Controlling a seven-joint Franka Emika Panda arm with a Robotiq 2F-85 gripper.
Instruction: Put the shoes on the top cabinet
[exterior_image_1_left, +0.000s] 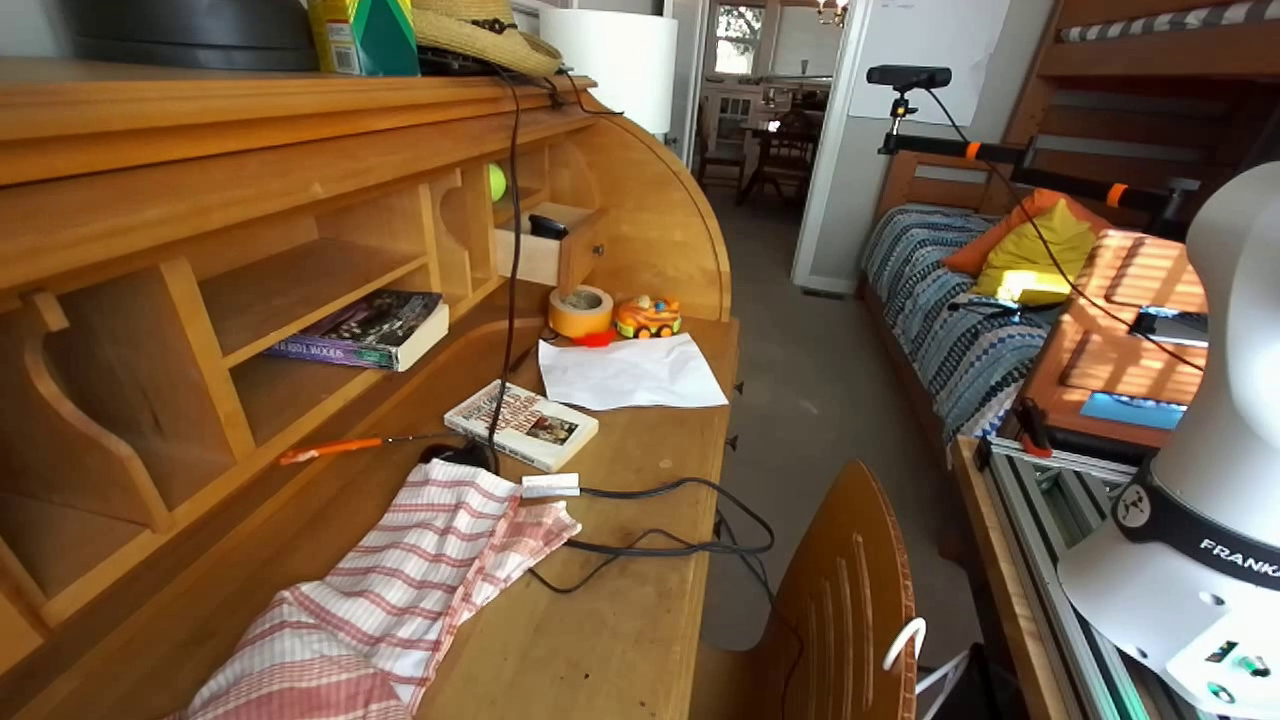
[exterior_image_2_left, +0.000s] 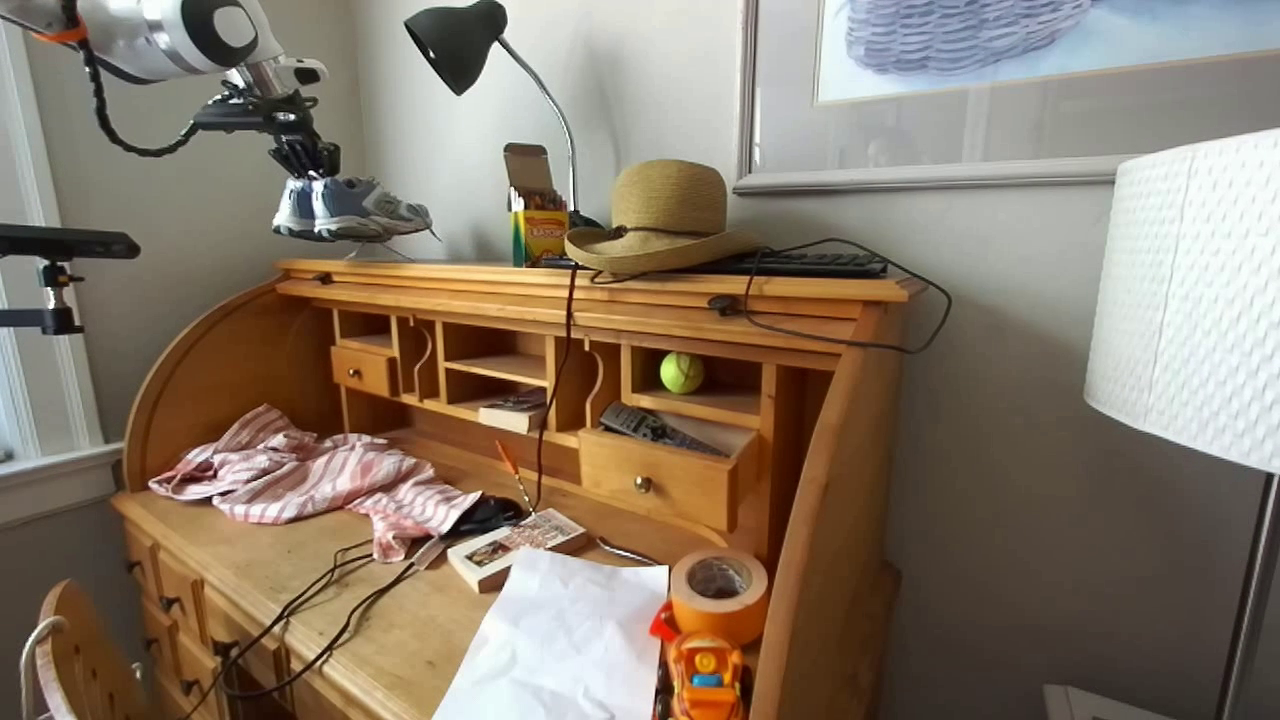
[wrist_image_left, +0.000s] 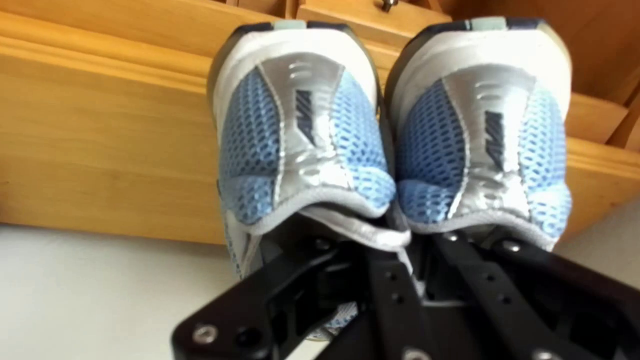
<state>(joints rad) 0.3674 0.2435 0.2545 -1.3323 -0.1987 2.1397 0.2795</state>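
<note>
Cabinet top (exterior_image_2_left: 440, 271): crayon box (exterior_image_2_left: 540, 232), black lamp (exterior_image_2_left: 460, 45), hat (exterior_image_2_left: 668, 200).

Home bedroom; bunk bed (exterior_image_1_left: 1150, 55), desk (exterior_image_2_left: 420, 625)

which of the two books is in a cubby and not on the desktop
The purple-spined dark book; the pale-covered book lies flat on the desktop.

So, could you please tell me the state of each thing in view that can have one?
Hand: closed on the shoes
Shoes: side by side, soles down, in midair
Crayon box: upright, flap open
Drawer with remote: pulled open
Striped cloth: crumpled
White paperback: closed, lying flat
Shelf book: closed
Paper sheet: unfolded
Desk lamp: bent over, no glow visible
Rolltop desk: open
</note>
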